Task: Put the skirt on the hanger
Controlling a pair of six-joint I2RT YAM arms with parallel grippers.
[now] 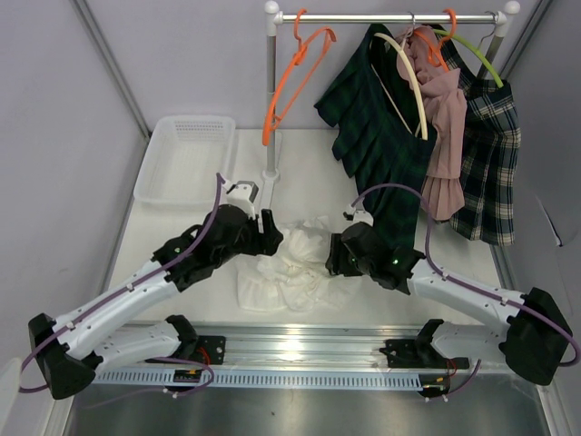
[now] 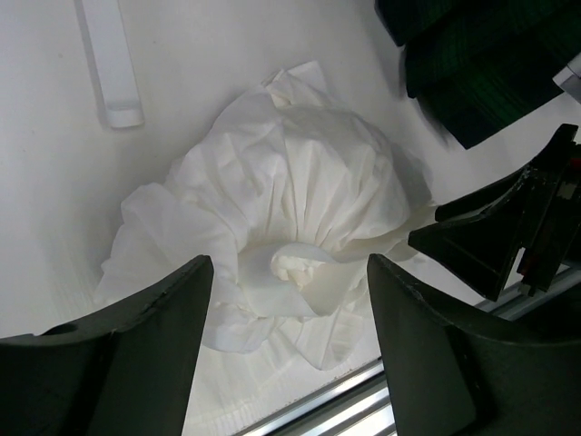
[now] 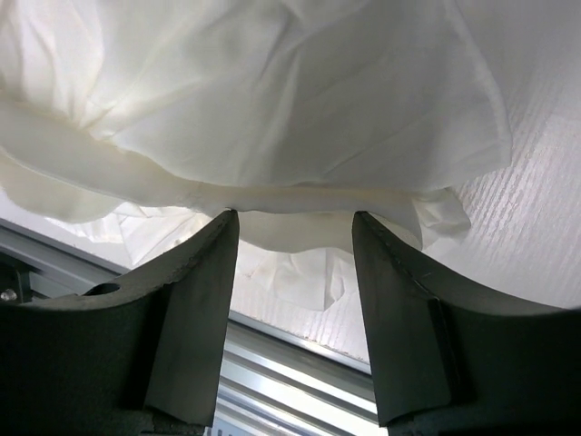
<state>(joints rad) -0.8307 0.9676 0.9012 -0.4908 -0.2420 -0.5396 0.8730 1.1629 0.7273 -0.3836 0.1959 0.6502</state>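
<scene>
One white skirt (image 1: pixel 290 272), crumpled in a heap on surface (image 1: pixel 309 168), near front edge, btwn the two pincers. Left pincer (image 2: pixel 289 272): jaws wide, poised over heap, holding nothing. Right pincer (image 3: pixel 295 222): jaws part-open, tips at skirt's folded edge, cloth lying across them, not pinched. Behind: one rail (image 1: pixel 390 16) w/ one bare orange hanger (image 1: pixel 318 38); three hung garments (image 1: pixel 377 136) on own hangers (dk green tartan, pink, blue-green plaid). One white basket (image 1: pixel 186 154) far left, near rail post.

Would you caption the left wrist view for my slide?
Open left gripper above the crumpled white skirt.
</scene>
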